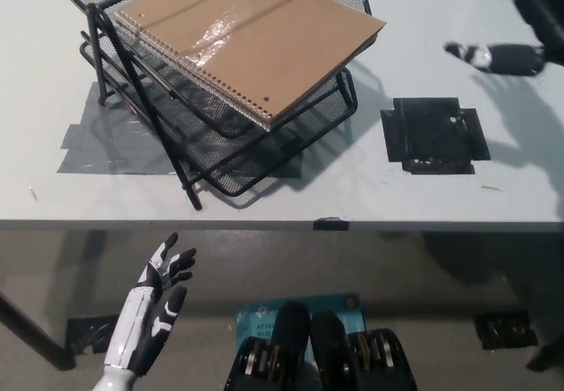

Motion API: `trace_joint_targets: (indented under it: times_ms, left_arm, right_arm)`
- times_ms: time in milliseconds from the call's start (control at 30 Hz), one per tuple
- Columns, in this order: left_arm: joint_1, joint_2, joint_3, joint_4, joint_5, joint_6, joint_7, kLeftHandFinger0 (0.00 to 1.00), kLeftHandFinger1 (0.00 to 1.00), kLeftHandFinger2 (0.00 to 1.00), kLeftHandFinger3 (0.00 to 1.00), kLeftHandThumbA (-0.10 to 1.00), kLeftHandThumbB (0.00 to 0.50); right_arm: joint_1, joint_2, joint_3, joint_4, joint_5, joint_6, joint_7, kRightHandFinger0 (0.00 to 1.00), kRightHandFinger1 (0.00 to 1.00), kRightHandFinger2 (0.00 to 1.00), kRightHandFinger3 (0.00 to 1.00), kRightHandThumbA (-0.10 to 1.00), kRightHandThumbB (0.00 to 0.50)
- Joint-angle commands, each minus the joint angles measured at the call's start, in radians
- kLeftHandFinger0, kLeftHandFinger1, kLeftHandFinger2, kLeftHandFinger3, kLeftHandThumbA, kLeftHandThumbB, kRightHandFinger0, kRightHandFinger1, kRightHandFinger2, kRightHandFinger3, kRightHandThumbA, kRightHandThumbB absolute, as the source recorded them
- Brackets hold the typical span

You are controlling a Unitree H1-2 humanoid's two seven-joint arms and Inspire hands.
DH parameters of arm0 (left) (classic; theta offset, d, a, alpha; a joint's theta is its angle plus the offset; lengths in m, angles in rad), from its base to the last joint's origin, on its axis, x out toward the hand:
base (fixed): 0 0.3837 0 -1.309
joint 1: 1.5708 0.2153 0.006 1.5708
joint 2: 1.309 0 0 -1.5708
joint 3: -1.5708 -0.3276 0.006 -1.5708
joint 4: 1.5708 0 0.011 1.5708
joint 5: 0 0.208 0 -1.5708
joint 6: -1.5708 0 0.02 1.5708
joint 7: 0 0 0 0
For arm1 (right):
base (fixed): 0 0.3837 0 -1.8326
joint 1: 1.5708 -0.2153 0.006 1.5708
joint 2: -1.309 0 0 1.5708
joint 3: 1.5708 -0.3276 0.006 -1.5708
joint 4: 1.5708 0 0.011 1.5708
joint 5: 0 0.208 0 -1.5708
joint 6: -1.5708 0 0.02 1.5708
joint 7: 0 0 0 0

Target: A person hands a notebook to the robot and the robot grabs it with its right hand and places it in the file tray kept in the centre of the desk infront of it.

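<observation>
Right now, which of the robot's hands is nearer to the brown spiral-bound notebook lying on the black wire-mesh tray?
Right. The black right hand is over the desk, off to the notebook's right; the white left hand hangs below the desk edge, farther away.
</observation>
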Motion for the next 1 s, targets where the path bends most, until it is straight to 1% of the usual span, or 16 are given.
trace_joint_targets:
  times_ms: [0,33,100,133,167,200,233,300,367,500,533,633,733,800,867,967]
  left_arm:
    - [-0.080,0.038,0.007,-0.027,0.005,-0.006,-0.014,0.84,0.87,0.86,1.00,0.93,0.278]
    - [-0.077,0.037,0.007,-0.025,0.006,-0.009,-0.013,0.85,0.87,0.87,1.00,0.93,0.278]
    - [-0.069,0.035,0.005,-0.023,0.008,-0.014,-0.011,0.87,0.88,0.88,1.00,0.94,0.277]
    - [-0.061,0.033,0.004,-0.021,0.008,-0.018,-0.010,0.87,0.89,0.89,1.00,0.94,0.283]
    - [-0.053,0.030,0.003,-0.016,0.007,-0.026,-0.007,0.88,0.91,0.91,1.00,0.95,0.297]
    - [-0.047,0.028,0.003,-0.014,0.007,-0.030,-0.006,0.88,0.91,0.91,1.00,0.96,0.298]
    - [-0.041,0.027,0.003,-0.013,0.008,-0.034,-0.004,0.91,0.92,0.93,1.00,0.96,0.293]
    - [-0.031,0.025,0.003,-0.009,0.004,-0.039,-0.003,0.94,0.95,0.96,1.00,0.97,0.300]
    - [-0.026,0.027,0.002,-0.009,0.006,-0.037,-0.003,0.97,0.96,0.98,1.00,0.99,0.303]
    - [-0.016,0.026,0.003,-0.007,-0.003,-0.034,-0.007,1.00,1.00,1.00,1.00,1.00,0.325]
    - [-0.015,0.025,0.003,-0.007,-0.004,-0.035,-0.006,1.00,1.00,1.00,1.00,1.00,0.325]
    - [-0.005,0.027,0.005,-0.006,-0.002,-0.045,-0.002,1.00,1.00,1.00,1.00,1.00,0.322]
    - [0.000,0.025,0.005,-0.006,-0.010,-0.038,-0.005,1.00,1.00,1.00,1.00,1.00,0.338]
    - [0.001,0.023,0.004,-0.004,-0.013,-0.042,-0.004,1.00,1.00,1.00,1.00,1.00,0.340]
    - [0.004,0.024,0.007,-0.003,-0.011,-0.046,-0.001,1.00,1.00,1.00,1.00,1.00,0.354]
    - [-0.002,0.021,0.006,0.006,-0.006,-0.053,0.004,1.00,1.00,1.00,1.00,1.00,0.357]
  right_arm:
    - [0.286,-0.628,-0.419,-1.144,0.950,0.057,0.006,1.00,1.00,1.00,1.00,0.94,0.500]
    - [0.349,-0.587,-0.423,-1.149,0.890,0.005,-0.043,1.00,1.00,1.00,1.00,0.95,0.500]
    - [0.488,-0.420,-0.391,-1.151,0.705,-0.137,-0.136,1.00,1.00,1.00,1.00,1.00,0.415]
    - [0.584,-0.347,-0.322,-1.151,0.665,-0.233,-0.173,1.00,1.00,1.00,1.00,1.00,0.412]
    - [0.582,-0.307,-0.277,-1.151,0.684,-0.237,-0.143,1.00,1.00,1.00,1.00,1.00,0.464]
    - [0.557,-0.256,-0.248,-1.151,0.711,-0.223,-0.129,1.00,1.00,1.00,1.00,1.00,0.490]
    - [0.543,-0.195,-0.215,-1.148,0.739,-0.213,-0.123,1.00,1.00,1.00,1.00,0.94,0.498]
    - [0.577,-0.028,-0.146,-1.150,0.740,-0.142,-0.165,1.00,1.00,1.00,1.00,1.00,0.500]
    - [0.614,0.058,-0.124,-1.150,0.719,-0.099,-0.172,1.00,1.00,1.00,1.00,1.00,0.500]
    - [0.740,0.172,-0.120,-1.027,0.667,-0.095,-0.132,1.00,1.00,1.00,1.00,1.00,0.429]
    - [0.754,0.186,-0.122,-1.008,0.657,-0.094,-0.124,1.00,1.00,1.00,1.00,1.00,0.429]
    - [0.805,0.319,-0.118,-0.792,0.624,-0.144,-0.067,1.00,1.00,1.00,1.00,1.00,0.403]
    - [0.827,0.412,-0.122,-0.642,0.627,-0.139,-0.018,1.00,1.00,1.00,1.00,1.00,0.345]
    - [0.836,0.449,-0.135,-0.601,0.623,-0.135,0.000,1.00,1.00,1.00,1.00,1.00,0.321]
    - [0.848,0.501,-0.140,-0.531,0.594,-0.143,0.010,1.00,1.00,1.00,1.00,1.00,0.263]
    - [0.861,0.534,-0.148,-0.467,0.557,-0.176,0.040,1.00,1.00,1.00,1.00,1.00,0.244]
